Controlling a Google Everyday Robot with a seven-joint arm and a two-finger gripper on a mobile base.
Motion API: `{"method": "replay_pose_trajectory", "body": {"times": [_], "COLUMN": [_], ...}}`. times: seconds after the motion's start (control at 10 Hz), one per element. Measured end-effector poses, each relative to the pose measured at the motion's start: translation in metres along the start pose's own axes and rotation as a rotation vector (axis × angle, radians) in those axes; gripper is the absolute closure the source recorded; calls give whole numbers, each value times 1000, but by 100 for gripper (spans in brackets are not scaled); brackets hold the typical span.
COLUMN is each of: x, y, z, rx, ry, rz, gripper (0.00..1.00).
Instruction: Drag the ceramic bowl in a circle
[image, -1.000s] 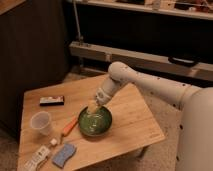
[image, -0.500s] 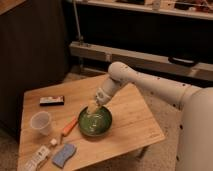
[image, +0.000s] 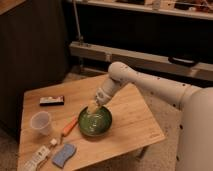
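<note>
The ceramic bowl (image: 96, 123) is round, shallow and glossy dark green, and it rests near the middle of the wooden table (image: 132, 122). My white arm reaches in from the right and bends down toward it. The gripper (image: 93, 107) points down at the bowl's far rim, well above it and not touching.
A translucent plastic cup (image: 41, 122) stands to the left of the bowl. An orange stick-like item (image: 69, 126) lies right beside the bowl's left side. A blue sponge (image: 64, 155) and a white packet (image: 36, 159) lie near the front edge, and a dark flat box (image: 52, 100) at the back left.
</note>
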Motion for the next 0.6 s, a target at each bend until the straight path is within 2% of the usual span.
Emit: {"method": "replay_pose_trajectory", "body": {"times": [0.2, 0.3, 0.4, 0.5, 0.6], "x": [0, 1, 5, 9, 11], "y": [-1, -2, -5, -13, -20], "z": [0, -3, -11, -26, -40], "rx": [3, 17, 69, 152, 212], "ry": [2, 10, 26, 29, 28], "rz": [2, 15, 44, 76, 101], "gripper": [81, 81, 81, 81, 81]}}
